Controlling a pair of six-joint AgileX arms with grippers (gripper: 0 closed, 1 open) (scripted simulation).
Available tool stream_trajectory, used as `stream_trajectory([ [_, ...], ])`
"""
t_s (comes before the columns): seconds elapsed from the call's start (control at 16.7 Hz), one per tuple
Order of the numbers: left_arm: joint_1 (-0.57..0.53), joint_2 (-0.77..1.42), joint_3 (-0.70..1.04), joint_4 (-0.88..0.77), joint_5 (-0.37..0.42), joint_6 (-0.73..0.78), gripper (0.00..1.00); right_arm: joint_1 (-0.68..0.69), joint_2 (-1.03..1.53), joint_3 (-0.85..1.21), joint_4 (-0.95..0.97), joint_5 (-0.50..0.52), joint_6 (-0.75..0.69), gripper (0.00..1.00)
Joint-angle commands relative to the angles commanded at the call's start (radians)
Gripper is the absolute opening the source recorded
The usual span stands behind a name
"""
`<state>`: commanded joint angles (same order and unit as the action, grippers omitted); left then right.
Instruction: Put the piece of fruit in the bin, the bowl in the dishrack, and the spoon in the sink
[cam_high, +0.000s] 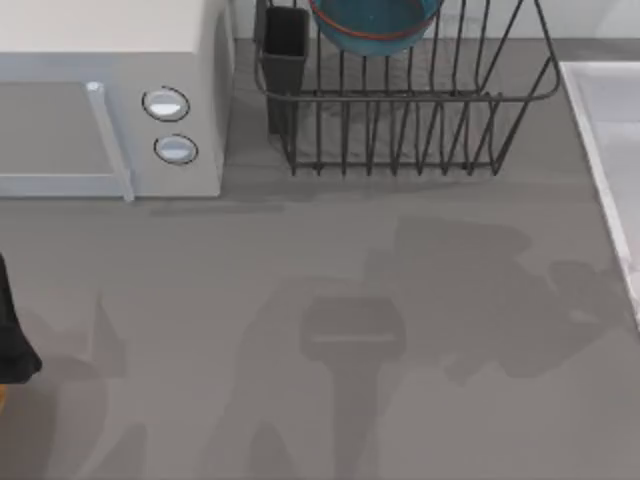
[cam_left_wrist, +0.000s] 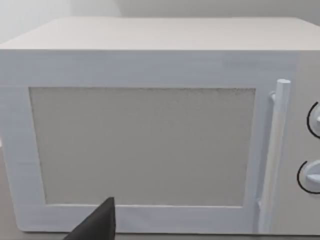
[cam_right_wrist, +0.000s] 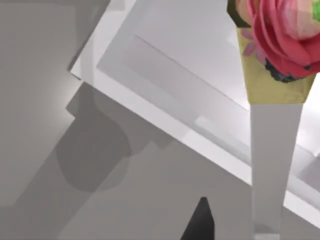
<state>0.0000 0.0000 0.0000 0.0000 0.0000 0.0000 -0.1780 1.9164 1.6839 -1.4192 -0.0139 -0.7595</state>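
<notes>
The blue bowl with its reddish rim rests inside the dark wire dishrack at the back of the table. The pale sink lies along the right edge. In the right wrist view, the spoon, which has a pale handle and a rose-patterned head, hangs over the sink's white rim. My right gripper is shut on its handle, with one dark fingertip showing. My left arm is parked at the far left edge. The piece of fruit and the bin are out of view.
A white microwave with two round knobs stands at the back left, and the left wrist view faces its door past one dark fingertip. A dark utensil cup sits at the rack's left corner. Arm shadows fall on the grey tabletop.
</notes>
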Motion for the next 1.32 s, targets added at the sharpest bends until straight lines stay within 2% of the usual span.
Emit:
stream_trajectory([
  [0.36, 0.000, 0.000, 0.000, 0.000, 0.000, 0.000, 1.00, 0.010, 0.427, 0.673, -0.150, 0.002, 0.012, 0.00],
  [0.66, 0.000, 0.000, 0.000, 0.000, 0.000, 0.000, 1.00, 0.020, 0.699, 1.071, -0.250, 0.002, 0.034, 0.00],
  [0.9, 0.000, 0.000, 0.000, 0.000, 0.000, 0.000, 1.00, 0.026, 0.821, 1.209, -0.287, 0.005, 0.051, 0.00],
  [1.32, 0.000, 0.000, 0.000, 0.000, 0.000, 0.000, 1.00, 0.021, 0.823, 1.199, -0.273, 0.005, 0.054, 0.00],
])
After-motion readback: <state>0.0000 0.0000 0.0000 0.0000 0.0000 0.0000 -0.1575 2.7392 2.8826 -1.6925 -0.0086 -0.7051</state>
